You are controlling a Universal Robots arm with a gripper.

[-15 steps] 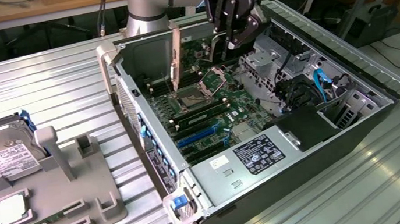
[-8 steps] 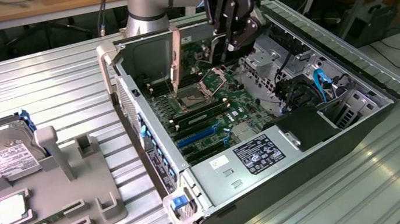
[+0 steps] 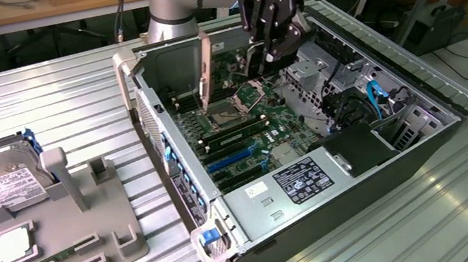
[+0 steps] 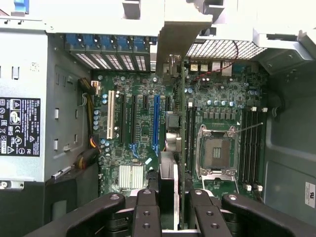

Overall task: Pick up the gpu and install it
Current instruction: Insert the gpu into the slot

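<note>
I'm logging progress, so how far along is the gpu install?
Done: the gpu is picked up and inside the open computer case. In hand: the gripper is shut on it, edge-on above the motherboard. Left: it does not look seated in a slot yet.

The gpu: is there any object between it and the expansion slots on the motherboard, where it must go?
Nothing visible does. The end effector holds the gpu on edge above the motherboard. The blue slot and the slots beside it are bare, with no card or cable lying over them.
</note>
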